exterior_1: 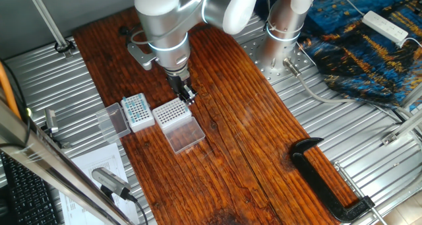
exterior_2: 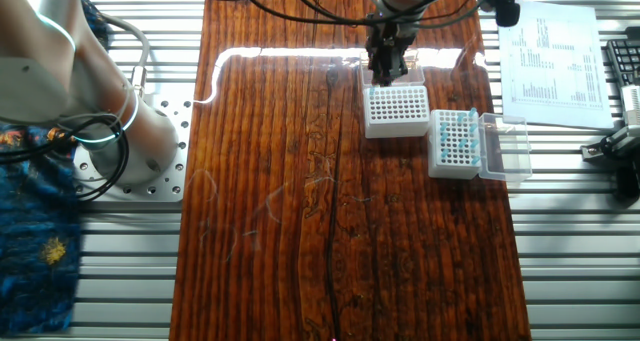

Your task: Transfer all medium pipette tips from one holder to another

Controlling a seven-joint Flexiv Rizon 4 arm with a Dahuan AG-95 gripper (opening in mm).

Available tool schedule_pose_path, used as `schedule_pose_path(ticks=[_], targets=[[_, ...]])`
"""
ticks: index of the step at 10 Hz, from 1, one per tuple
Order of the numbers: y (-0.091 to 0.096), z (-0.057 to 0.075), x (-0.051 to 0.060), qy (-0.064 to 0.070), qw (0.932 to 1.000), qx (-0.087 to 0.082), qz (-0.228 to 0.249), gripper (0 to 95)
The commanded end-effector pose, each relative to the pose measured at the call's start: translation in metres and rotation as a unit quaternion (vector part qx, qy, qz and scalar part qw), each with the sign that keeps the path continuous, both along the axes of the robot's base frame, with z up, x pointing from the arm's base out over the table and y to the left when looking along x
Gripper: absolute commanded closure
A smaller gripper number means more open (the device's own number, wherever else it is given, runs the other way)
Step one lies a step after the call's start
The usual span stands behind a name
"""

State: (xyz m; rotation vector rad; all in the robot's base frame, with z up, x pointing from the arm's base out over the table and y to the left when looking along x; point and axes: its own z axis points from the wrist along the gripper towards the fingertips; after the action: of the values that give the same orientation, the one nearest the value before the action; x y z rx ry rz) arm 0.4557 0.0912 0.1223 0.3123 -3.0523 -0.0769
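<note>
Jaws over one of two racks (exterior_1: 173,113)

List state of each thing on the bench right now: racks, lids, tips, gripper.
White-sided rack: lid open, laid to its side.
Teal tips: all but one seated in the white-sided rack.
Clear-sided rack: one teal tip in a corner hole, other holes look empty; lid open, lying flat.
Gripper: hangs over the clear-sided rack; jaws unclear.
Black clamp: lying on the table.

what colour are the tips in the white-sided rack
Teal-blue tips, clearest in the other fixed view from above.
</note>
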Motion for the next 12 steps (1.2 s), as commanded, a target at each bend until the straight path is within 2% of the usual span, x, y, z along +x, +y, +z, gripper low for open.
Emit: schedule_pose_path(ticks=[1, 2, 3, 5, 7, 10, 11, 12], targets=[[-0.007, -0.001, 0.007, -0.011, 0.9994, -0.001, 0.031, 57.0], [-0.017, -0.001, 0.017, -0.006, 0.9983, 0.002, 0.057, 57.0], [-0.023, 0.0, 0.027, -0.003, 0.9973, 0.004, 0.073, 76.0], [-0.034, -0.002, 0.051, -0.008, 0.9933, 0.007, 0.115, 76.0], [-0.039, -0.006, 0.069, -0.014, 0.9912, 0.008, 0.131, 76.0], [-0.038, -0.013, 0.087, -0.022, 0.9907, 0.007, 0.134, 76.0], [-0.038, -0.017, 0.087, -0.03, 0.9907, 0.009, 0.132, 76.0], [-0.038, -0.016, 0.087, -0.03, 0.9903, 0.005, 0.135, 76.0]])
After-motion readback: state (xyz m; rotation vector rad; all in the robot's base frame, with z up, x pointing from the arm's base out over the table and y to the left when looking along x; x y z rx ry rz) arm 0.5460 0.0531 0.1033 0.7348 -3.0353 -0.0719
